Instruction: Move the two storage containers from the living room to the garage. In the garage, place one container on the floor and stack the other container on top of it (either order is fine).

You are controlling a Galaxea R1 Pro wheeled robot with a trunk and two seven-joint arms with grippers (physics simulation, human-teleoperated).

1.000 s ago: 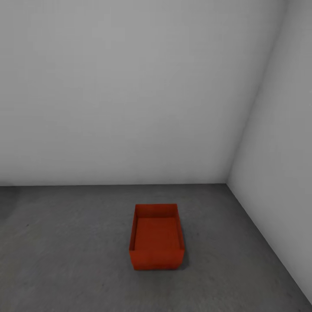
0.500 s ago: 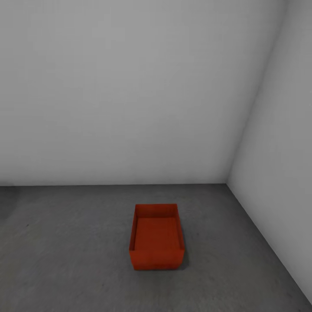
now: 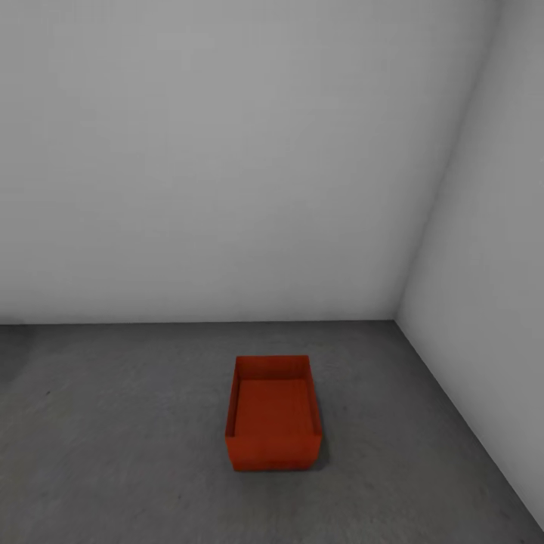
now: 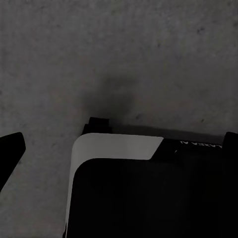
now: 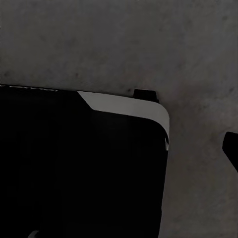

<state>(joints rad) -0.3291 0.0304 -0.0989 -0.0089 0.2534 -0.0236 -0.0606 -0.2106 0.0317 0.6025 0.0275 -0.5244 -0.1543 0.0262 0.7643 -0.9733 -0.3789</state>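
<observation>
A grey, rough, speckled concrete floor (image 5: 119, 44) spans the upper part of the frame and runs down the right side. A large black body with a rounded corner and a pale grey-white band (image 5: 126, 105) along its upper edge fills the lower left and centre; what it is cannot be told. A small dark pointed shape (image 5: 231, 148) juts in at the right edge, apart from the black body.

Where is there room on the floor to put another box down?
The grey speckled concrete floor is bare left of the red-orange open-topped storage container, out to the picture's edge, and behind it up to the white back wall. It is tighter on the right, where the white side wall slants close.
</observation>
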